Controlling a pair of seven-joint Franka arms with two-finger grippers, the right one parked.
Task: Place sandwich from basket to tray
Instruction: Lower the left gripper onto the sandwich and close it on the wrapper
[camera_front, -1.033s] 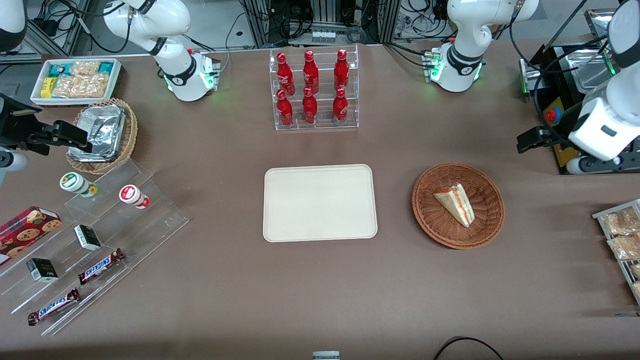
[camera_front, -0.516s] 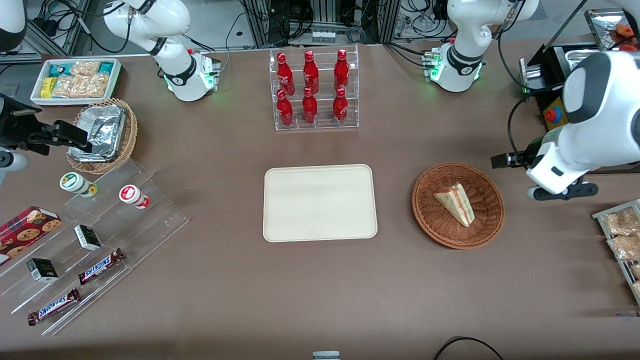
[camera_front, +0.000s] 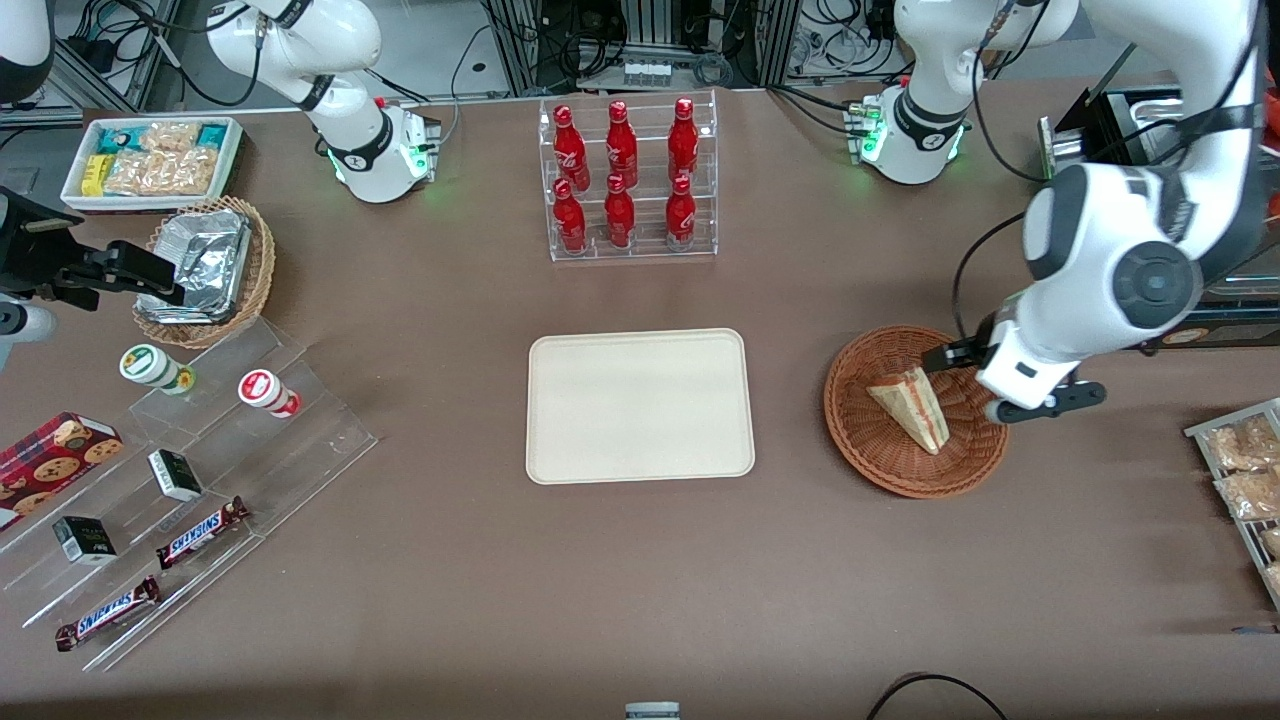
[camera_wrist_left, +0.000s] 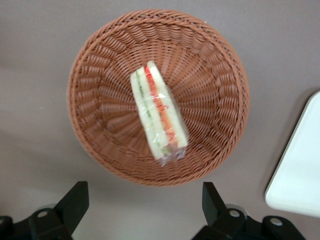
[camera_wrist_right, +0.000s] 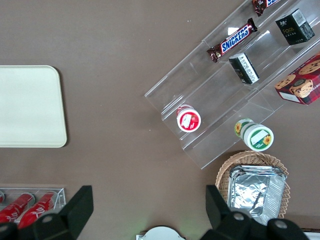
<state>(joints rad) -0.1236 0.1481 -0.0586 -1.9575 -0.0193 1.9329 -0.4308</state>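
Observation:
The sandwich (camera_front: 912, 405), a clear-wrapped wedge with red and green layers, lies in the middle of the round reddish-brown basket (camera_front: 880, 460). The cream tray (camera_front: 640, 405) lies flat beside the basket, toward the parked arm's end, with nothing on it. My left gripper (camera_front: 1000, 385) hangs above the basket's rim on the working arm's side, clear of the sandwich. In the left wrist view the sandwich (camera_wrist_left: 159, 116) rests in the basket (camera_wrist_left: 210, 75), the gripper (camera_wrist_left: 145, 205) is open with bare table between its fingers (camera_wrist_left: 75, 202), and a corner of the tray (camera_wrist_left: 300, 170) shows.
A clear rack of red bottles (camera_front: 627, 180) stands farther from the front camera than the tray. Toward the parked arm's end are a tan basket of foil packs (camera_front: 205, 270), a white snack bin (camera_front: 150, 160) and acrylic steps with snacks (camera_front: 190, 490). A packet rack (camera_front: 1245, 480) sits at the working arm's end.
The left arm has swung in from the working arm's end of the table, bringing the gripper over the basket's rim. The sandwich, basket and tray have not moved.

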